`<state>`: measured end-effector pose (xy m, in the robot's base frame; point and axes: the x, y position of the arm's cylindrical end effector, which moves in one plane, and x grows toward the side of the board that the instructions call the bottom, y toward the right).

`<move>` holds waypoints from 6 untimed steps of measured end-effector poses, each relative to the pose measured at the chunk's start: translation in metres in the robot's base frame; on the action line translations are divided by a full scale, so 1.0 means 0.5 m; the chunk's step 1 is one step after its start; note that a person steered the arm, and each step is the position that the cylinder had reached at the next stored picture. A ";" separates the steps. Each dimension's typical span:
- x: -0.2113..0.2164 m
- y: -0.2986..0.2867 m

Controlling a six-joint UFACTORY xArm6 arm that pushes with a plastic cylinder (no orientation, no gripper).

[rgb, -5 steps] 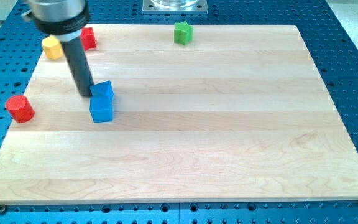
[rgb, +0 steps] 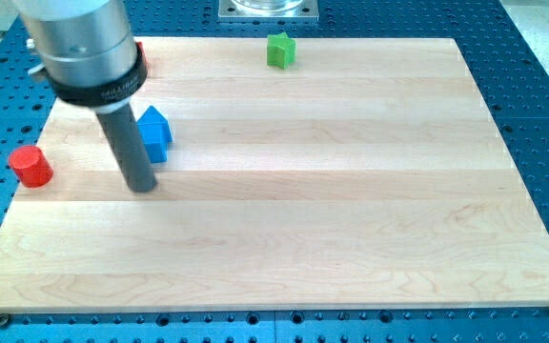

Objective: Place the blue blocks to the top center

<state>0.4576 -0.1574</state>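
Observation:
Two blue blocks sit close together left of the board's middle, one just above the other, and their left edge is hidden by the rod. My tip rests on the wooden board just below and slightly left of the lower blue block, apparently a small gap away. The top centre of the board lies up and to the right of them, near the green star block.
A red cylinder stands near the board's left edge, left of my tip. A sliver of a red block shows at the top left behind the arm's body. The green star sits at the top edge.
My tip moved from the left side of the blue blocks down to below them. The blue blocks now sit a little higher in the view. The yellow block is now hidden by the arm.

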 end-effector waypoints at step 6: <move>-0.498 0.092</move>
